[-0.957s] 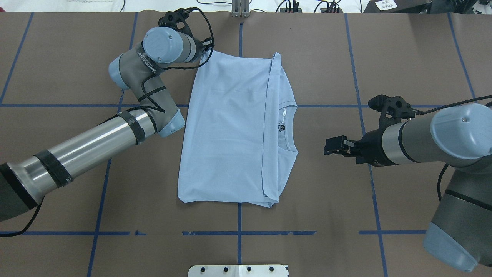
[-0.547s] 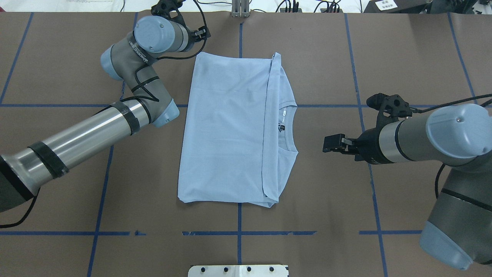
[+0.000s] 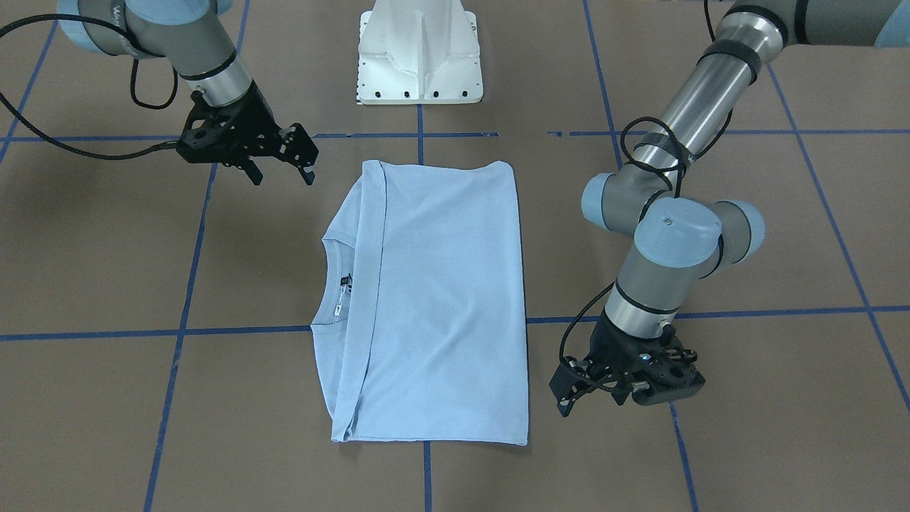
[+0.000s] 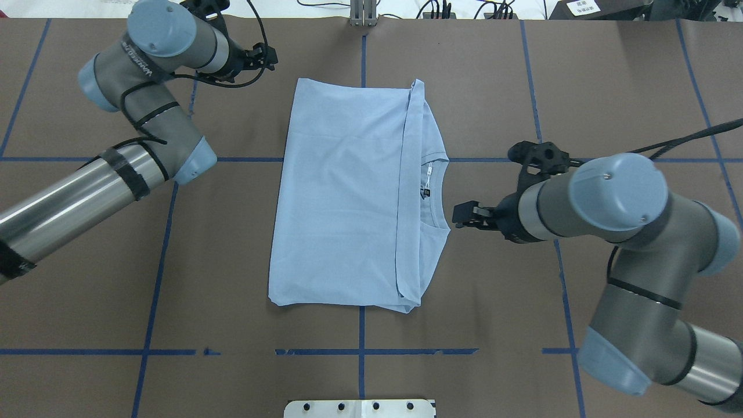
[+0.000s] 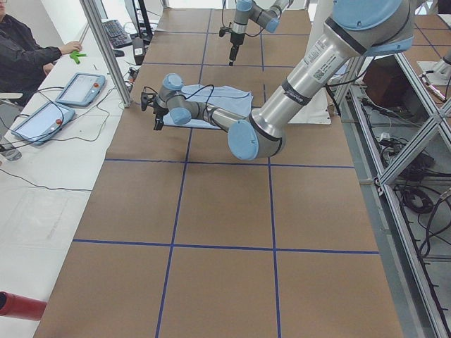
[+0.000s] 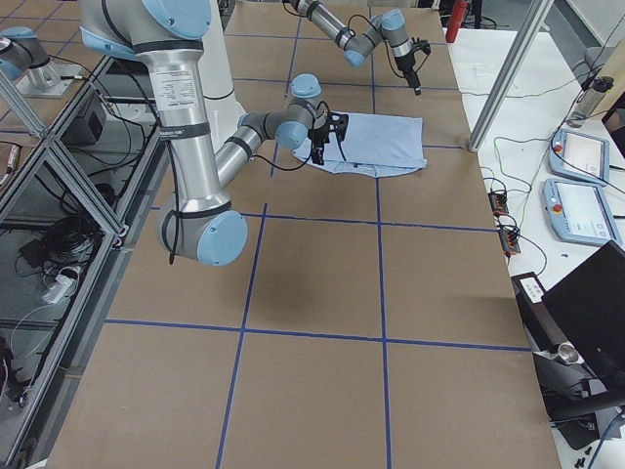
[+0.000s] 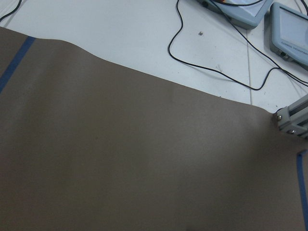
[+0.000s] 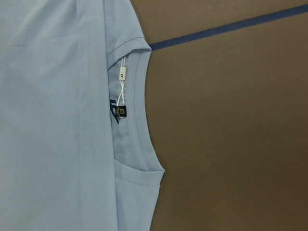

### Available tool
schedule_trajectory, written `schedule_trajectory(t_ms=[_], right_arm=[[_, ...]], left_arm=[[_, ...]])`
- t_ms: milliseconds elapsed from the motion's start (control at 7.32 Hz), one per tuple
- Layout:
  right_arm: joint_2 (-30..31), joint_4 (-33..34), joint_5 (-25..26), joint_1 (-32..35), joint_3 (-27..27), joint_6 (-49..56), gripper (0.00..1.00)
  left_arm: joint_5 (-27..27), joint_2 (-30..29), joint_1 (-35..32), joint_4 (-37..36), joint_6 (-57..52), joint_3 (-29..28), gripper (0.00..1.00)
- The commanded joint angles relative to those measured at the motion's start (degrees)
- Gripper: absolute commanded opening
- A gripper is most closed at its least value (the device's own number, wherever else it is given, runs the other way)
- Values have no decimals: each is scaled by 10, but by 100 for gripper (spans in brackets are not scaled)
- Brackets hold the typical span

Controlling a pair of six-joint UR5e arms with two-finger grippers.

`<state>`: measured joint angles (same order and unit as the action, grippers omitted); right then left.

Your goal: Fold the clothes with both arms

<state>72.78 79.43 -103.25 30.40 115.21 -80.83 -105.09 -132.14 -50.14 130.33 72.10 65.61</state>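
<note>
The light blue T-shirt (image 4: 348,197) lies folded into a long rectangle in the middle of the table, flat, with its ribbed collar (image 4: 444,191) and dark neck label (image 8: 115,110) on the right side of the overhead view. The chest print is hidden. My left gripper (image 4: 268,55) is open and empty, off the shirt's far left corner; it also shows in the front view (image 3: 591,402). My right gripper (image 3: 282,178) is open and empty, a little above the table just right of the collar (image 4: 458,216). Neither gripper touches the cloth.
The brown table cover carries blue tape lines (image 4: 360,351). The white pedestal base (image 3: 419,50) stands at the robot's edge. Beyond the far edge are a metal post (image 4: 363,11), cables and tablets (image 7: 288,24) on a white bench.
My left gripper has let go of the shirt's far left corner and pulled away to the left. My right arm has moved left, closer to the collar. The shirt has not moved.
</note>
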Motion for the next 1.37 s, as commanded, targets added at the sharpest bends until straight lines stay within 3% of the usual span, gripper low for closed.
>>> schedule_trajectory(t_ms=[0,273,683,820,1093,1230], right_arm=[[-116,106,65,-52,-61,36,100],[-164,107,127,-111,-104,85,100],[-159,106,137,-147,-110,236,98],[-155,107,140,-155,-112,257,92],[-145,111,152,-162,-112,299,63],[-145,112,154,-167,-112,316,62]], left_arm=[[-14,66,0,-70,-10,124,100],[-16,108,12,-76,-6,195,100],[-16,121,21,-75,-2,208,100],[-16,121,22,-75,-1,207,100],[-15,123,31,-75,0,206,100],[-15,124,31,-75,0,205,100]])
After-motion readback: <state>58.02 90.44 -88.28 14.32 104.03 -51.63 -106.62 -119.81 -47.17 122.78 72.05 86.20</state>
